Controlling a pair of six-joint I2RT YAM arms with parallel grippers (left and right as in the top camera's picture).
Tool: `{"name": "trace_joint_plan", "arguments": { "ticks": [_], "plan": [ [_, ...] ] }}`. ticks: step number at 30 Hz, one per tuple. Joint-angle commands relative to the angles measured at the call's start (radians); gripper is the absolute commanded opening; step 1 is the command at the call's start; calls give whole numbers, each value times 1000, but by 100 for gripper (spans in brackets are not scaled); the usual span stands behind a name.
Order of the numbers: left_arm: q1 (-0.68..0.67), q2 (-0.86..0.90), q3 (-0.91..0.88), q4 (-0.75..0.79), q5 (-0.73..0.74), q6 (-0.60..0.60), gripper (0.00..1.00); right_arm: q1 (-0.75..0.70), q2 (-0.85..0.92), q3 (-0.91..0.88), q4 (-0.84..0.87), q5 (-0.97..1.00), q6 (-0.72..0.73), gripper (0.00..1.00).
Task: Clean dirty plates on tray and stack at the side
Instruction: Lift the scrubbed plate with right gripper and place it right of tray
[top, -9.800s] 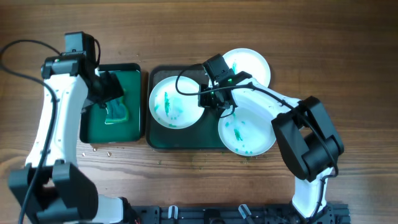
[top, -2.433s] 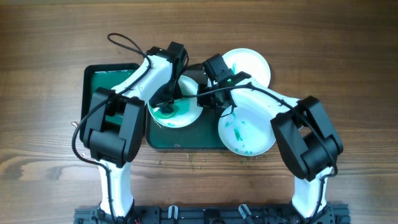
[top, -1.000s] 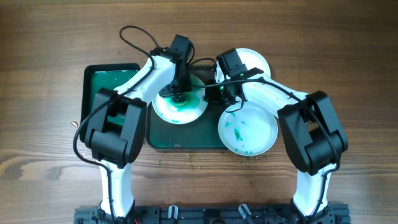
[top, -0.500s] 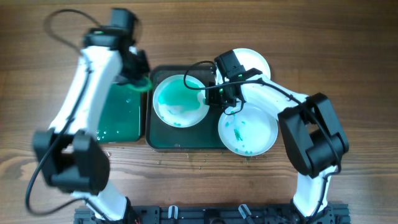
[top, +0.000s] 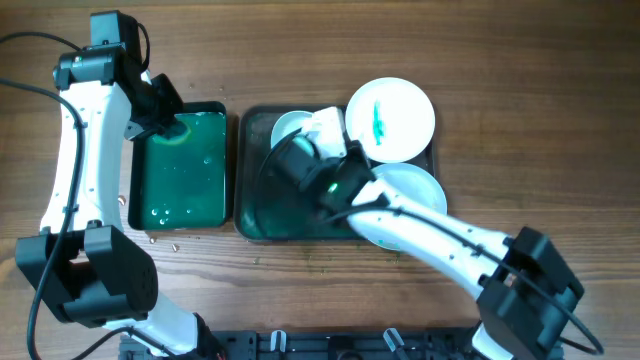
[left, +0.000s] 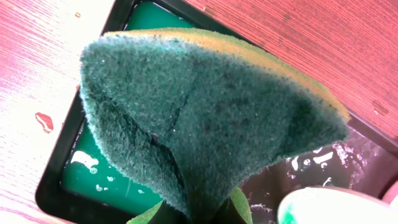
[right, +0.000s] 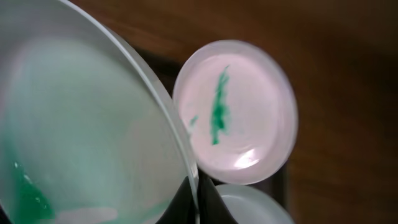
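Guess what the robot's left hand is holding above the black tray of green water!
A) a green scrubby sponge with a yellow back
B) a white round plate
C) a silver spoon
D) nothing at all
A: the left gripper is shut on the green scrubby sponge with a yellow back, while the white round plate is pinched at its rim by the right gripper.

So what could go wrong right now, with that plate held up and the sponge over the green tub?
1. The right jaws pinch the lifted plate only at its rim, tilted; it may slip onto the dark tray.
2. Green shows on it, so it might be stacked dirty.
3. The sponge hangs near the green basin's edge and could drip onto the wood.
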Motion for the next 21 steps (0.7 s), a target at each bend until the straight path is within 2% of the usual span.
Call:
{"name": "trace_joint_plan", "arguments": {
  "ticks": [1,5,9,14,19,21],
  "plan": [
    [1,-3,1,-4,11,16,4,85,-23,23,6,410,-55,4],
    [1,-3,1,-4,11,16,4,174,-23,23,72,701,-156,4],
    [1,-3,1,-5,11,16,4,205,-23,23,218,701,-356,4],
    [1,-3,1,-8,11,16,4,206,-24,23,328,699,-420,4],
    [0,-3,1,-8,11,6,4,204,-24,23,314,524,-416,4],
    [-3,-3,1,-8,19,5,4,196,-25,23,251,340,-360,4]
  ]
}}
